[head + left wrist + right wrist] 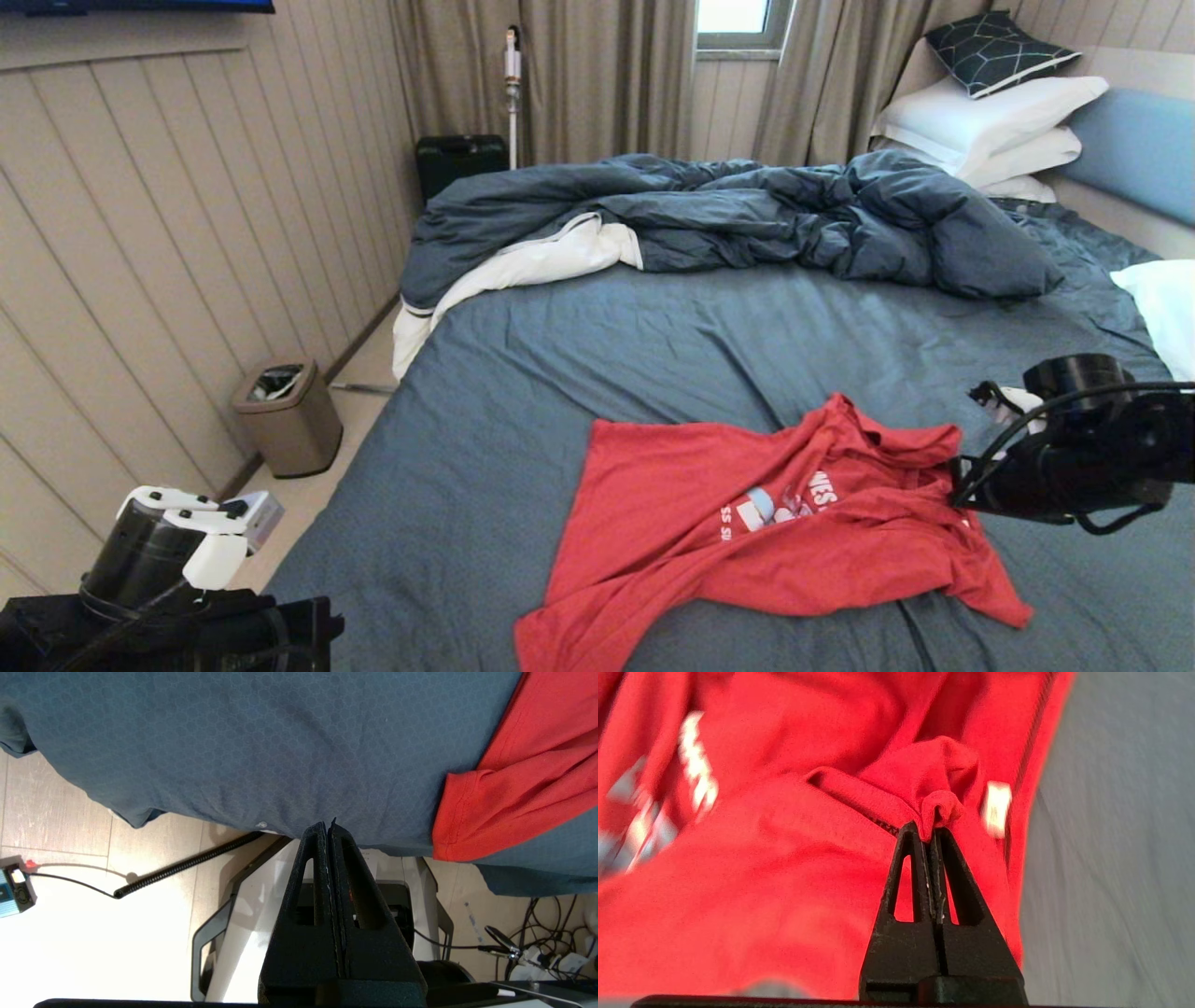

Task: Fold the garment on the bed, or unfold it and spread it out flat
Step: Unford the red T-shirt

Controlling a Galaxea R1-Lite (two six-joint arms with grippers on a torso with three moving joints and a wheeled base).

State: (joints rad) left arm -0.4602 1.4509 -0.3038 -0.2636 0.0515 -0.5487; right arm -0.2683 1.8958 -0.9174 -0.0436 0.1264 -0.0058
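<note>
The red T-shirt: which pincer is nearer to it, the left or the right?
Right. The right pincer is shut on a fold of the T-shirt near its collar. The left pincer is shut and empty, at the bed edge, apart from the shirt.

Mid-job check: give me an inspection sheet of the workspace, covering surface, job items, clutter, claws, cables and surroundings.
Surface: bed, slate-blue sheet, lightly creased.
Job's things: red T-shirt lies crumpled near the bed's front edge, print partly hidden by folds.
Clutter: rumpled dark duvet and pillows at the far end.
Claws: right claw shut on a pinch of T-shirt fabric; left claw shut, empty, parked off the bed's front edge.
Cables: coiled cable and loose wires on the floor.
Surroundings: bin by the panelled wall, curtains behind.
</note>
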